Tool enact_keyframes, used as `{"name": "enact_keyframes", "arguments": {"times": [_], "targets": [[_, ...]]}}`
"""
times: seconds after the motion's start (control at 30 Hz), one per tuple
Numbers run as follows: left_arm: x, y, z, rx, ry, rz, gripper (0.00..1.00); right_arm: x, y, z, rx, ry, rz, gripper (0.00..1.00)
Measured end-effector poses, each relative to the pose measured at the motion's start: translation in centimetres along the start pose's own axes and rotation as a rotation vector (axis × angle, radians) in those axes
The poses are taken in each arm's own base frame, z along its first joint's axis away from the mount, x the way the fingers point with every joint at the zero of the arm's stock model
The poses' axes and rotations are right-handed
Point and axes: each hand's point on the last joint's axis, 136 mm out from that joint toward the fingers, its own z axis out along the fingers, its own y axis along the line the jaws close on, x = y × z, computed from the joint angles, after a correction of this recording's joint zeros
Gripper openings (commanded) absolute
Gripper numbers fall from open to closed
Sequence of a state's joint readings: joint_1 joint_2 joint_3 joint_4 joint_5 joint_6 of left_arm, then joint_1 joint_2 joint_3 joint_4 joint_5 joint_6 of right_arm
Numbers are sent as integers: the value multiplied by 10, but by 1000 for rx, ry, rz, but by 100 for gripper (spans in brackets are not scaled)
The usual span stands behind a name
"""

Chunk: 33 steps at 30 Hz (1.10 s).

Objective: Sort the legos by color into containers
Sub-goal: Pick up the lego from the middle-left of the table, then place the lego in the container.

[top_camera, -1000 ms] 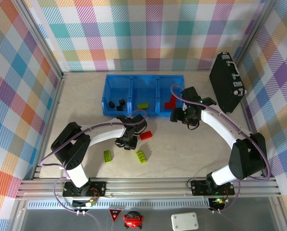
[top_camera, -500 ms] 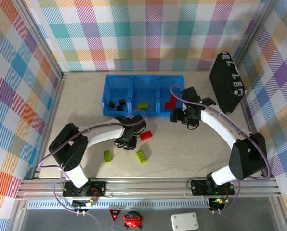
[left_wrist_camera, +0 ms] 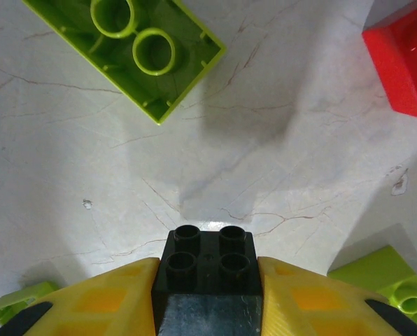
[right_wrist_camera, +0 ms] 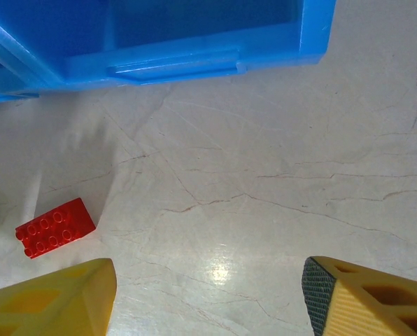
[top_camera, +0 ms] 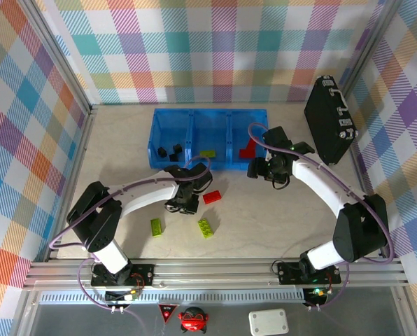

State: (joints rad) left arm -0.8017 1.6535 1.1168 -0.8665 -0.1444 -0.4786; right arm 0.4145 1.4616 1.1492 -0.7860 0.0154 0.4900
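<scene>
**Desk:** What do you have, starting from the left?

**Me:** My landmark is the blue tray (top_camera: 210,112) at the far side of the table (top_camera: 124,154). Its left bin holds three black bricks (top_camera: 172,152). The middle bin holds one lime-green brick (top_camera: 208,153), and the right bin holds a red piece (top_camera: 247,149).

**Desk:** And the left hand?

**Me:** The left hand (top_camera: 182,203) hangs on the near side of the tray, in front of the left bin. In its wrist camera I see the yellow fingers (left_wrist_camera: 103,294) clamped on a black brick (left_wrist_camera: 208,255), studs pointing toward the camera. The brick is clear of the table.

**Desk:** What is loose on the table?

**Me:** A red brick (top_camera: 211,197) lies near the tray's front wall, ahead of the middle bin and just beside the left hand. Farther from the tray lie a green brick (top_camera: 156,227) and a second green brick (top_camera: 206,227), well apart from each other.

**Desk:** And the right side?

**Me:** The right hand (top_camera: 256,168) sits close to the tray's front right corner. Its wrist camera shows the fingers (right_wrist_camera: 61,297) spread wide with bare table between them. I cannot tell from that view whether it touches the tray. A black case (top_camera: 329,119) stands to the right of the tray.
</scene>
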Motion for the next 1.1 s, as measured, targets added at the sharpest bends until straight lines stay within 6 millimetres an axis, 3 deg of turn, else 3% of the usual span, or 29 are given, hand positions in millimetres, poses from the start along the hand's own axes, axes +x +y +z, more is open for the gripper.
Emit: {"name": "enact_keyframes", "arguments": {"times": [0.2, 0.63, 0.83, 1.1], "targets": [[-29, 3, -17, 28, -53, -17, 37, 11, -7, -10, 9, -8, 1, 72], [-109, 59, -58, 67, -175, -123, 37, 31, -25, -21, 61, -2, 31, 72], [-148, 85, -61, 75, -207, -167, 37, 34, -27, -22, 67, 6, 40, 71], [-186, 108, -45, 87, -202, -213, 37, 38, -29, -25, 73, 10, 47, 72]]}}
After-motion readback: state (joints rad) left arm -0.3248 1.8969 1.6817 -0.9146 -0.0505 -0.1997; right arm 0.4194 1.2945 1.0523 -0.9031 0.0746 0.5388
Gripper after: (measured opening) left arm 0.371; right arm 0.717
